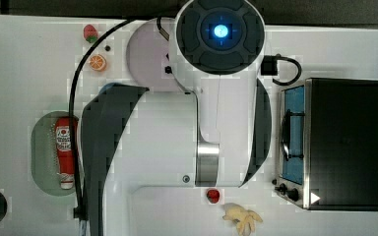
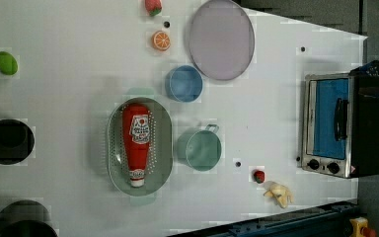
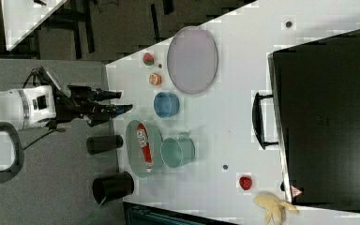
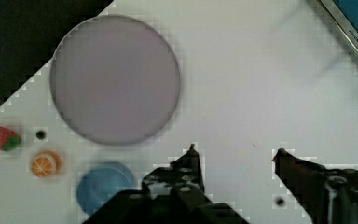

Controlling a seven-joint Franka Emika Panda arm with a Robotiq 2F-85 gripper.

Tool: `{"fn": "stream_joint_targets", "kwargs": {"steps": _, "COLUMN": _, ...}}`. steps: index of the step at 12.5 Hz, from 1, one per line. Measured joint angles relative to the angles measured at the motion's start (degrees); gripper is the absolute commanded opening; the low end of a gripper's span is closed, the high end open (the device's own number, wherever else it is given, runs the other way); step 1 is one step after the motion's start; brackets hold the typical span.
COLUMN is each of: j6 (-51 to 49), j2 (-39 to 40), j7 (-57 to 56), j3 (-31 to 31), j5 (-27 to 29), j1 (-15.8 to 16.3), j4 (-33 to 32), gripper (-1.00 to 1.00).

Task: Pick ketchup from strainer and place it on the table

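The ketchup (image 2: 136, 143), a slim red bottle with a white cap, lies lengthwise inside the pale green strainer (image 2: 113, 148) on the white table (image 2: 69, 74). The top view shows the ketchup (image 1: 65, 150) and the strainer (image 1: 42, 152) at its left, beside the arm's dark link. In the right view the ketchup (image 3: 144, 145) rests in the strainer (image 3: 131, 150), and my gripper (image 3: 125, 108) hangs well above the table, apart from both. In the wrist view my gripper (image 4: 237, 151) is open, with bare table between its fingers.
A lilac plate (image 2: 221, 39), a blue bowl (image 2: 184, 84) and a round green cup (image 2: 200, 148) stand close to the strainer. An orange slice (image 2: 161, 40), strawberries (image 2: 153, 6) (image 2: 259, 176), a banana (image 2: 279, 193), a toaster oven (image 2: 343, 126) and black cylinders (image 2: 7, 141) are spread around.
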Motion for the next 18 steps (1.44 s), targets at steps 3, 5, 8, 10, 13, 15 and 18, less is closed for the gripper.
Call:
{"fn": "stream_joint_targets", "kwargs": {"steps": 3, "j6": -10.32, "j2": -8.41, "j7": -0.17, "j3": 3.72, "j5": 0.02, "j1": -4.02, "j4": -6.10, "gripper": 1.00}}
{"fn": "stream_joint_targets", "kwargs": {"steps": 5, "j6": -9.33, "j2": -12.49, "j7": -0.36, "j3": 4.43, "j5": 0.01, "j1": -4.52, "j4": -5.93, "gripper": 1.00}}
{"fn": "stream_joint_targets", "kwargs": {"steps": 8, "j6": -3.85, "j2": -12.18, "j7": -0.37, "j3": 8.83, "j5": -0.01, "j1": -4.61, "j4": -3.19, "gripper": 1.00}}
{"fn": "stream_joint_targets", "kwargs": {"steps": 10, "j6": -2.60, "j2": -9.10, "j7": -0.37, "j3": 14.43, "j5": 0.85, "j1": -3.82, "j4": -2.97, "gripper": 1.00}}
{"fn": "stream_joint_targets", "kwargs": {"steps": 13, "j6": -1.69, "j2": -1.52, "j7": -0.32, "j3": 25.72, "j5": 0.91, "j1": -1.96, "j4": -3.30, "gripper": 1.00}}
{"fn": "stream_joint_targets", "kwargs": {"steps": 15, "j6": 1.36, "j2": 3.11, "j7": -0.33, "j3": 31.63, "j5": 0.31, "j1": 0.27, "j4": -4.59, "gripper": 1.00}}
{"fn": "stream_joint_targets", "kwargs": {"steps": 18, "j6": 7.29, "j2": 6.98, "j7": 0.12, "j3": 37.76, "j5": 0.43, "j1": 2.59, "j4": -9.01, "gripper": 1.00}}
